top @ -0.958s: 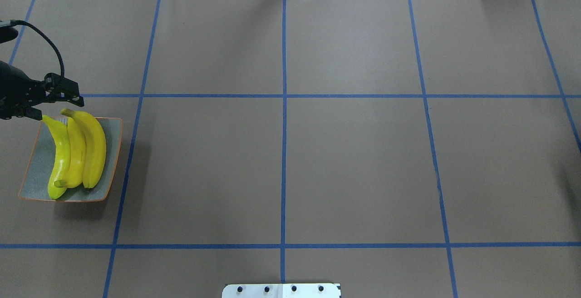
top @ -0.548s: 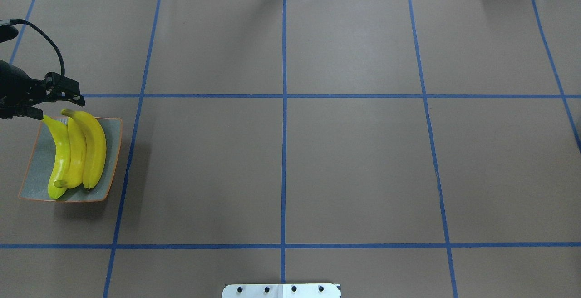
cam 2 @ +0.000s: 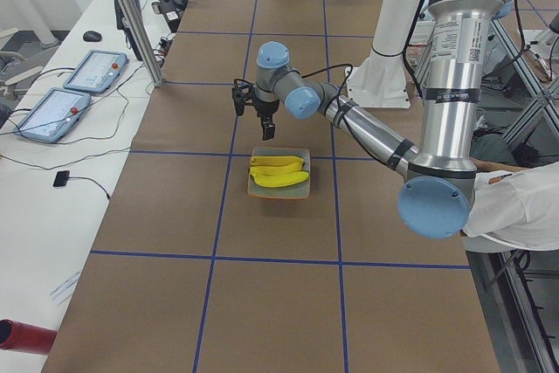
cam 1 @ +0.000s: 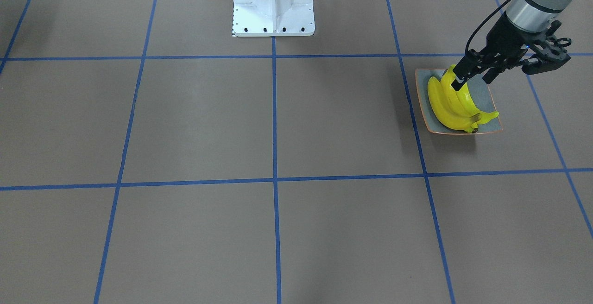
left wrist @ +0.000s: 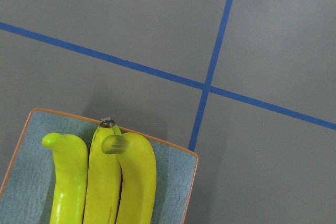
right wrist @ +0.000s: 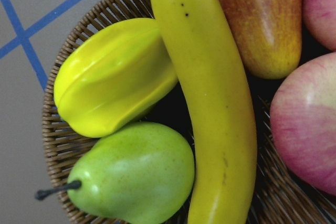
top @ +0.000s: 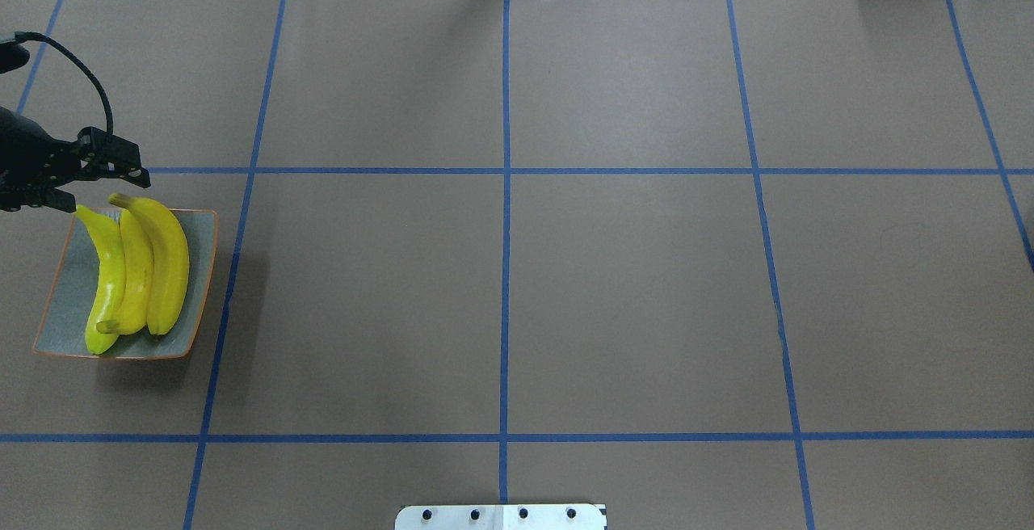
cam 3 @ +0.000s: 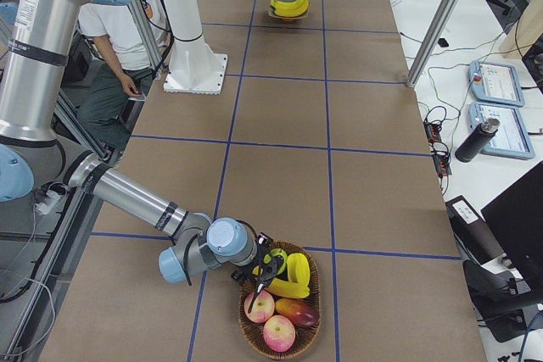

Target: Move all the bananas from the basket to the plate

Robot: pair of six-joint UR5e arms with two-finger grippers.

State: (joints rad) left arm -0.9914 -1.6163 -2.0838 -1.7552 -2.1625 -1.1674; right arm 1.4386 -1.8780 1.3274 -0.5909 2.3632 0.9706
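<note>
Little has changed since the earlier frame: the left end effector [cam 1: 471,79] has stayed still above the plate [top: 69,304], and the three bananas [top: 137,271] lying side by side on it have not shifted. Its fingers are spread and empty, hovering high over the banana stems. At the opposite, right end of the surface [top: 517,288], the right end effector [cam 3: 261,270] hangs low over the basket [right wrist: 113,17]; it is spread. One last banana [right wrist: 210,103] lies there, wedged between a star fruit [right wrist: 110,77] and green pear [right wrist: 136,171] on one side and a mango [right wrist: 262,19] and an apple [right wrist: 310,129] on the other. That tight nest is the main hazard: fingers coming down may jam on a neighbour or drag it out, and the glossy curved skin could slip from a shallow pinch. The plate is also nearly full, so a fourth banana set carelessly may roll off the pile, and the arms could clash if the left one lingers there.
</note>
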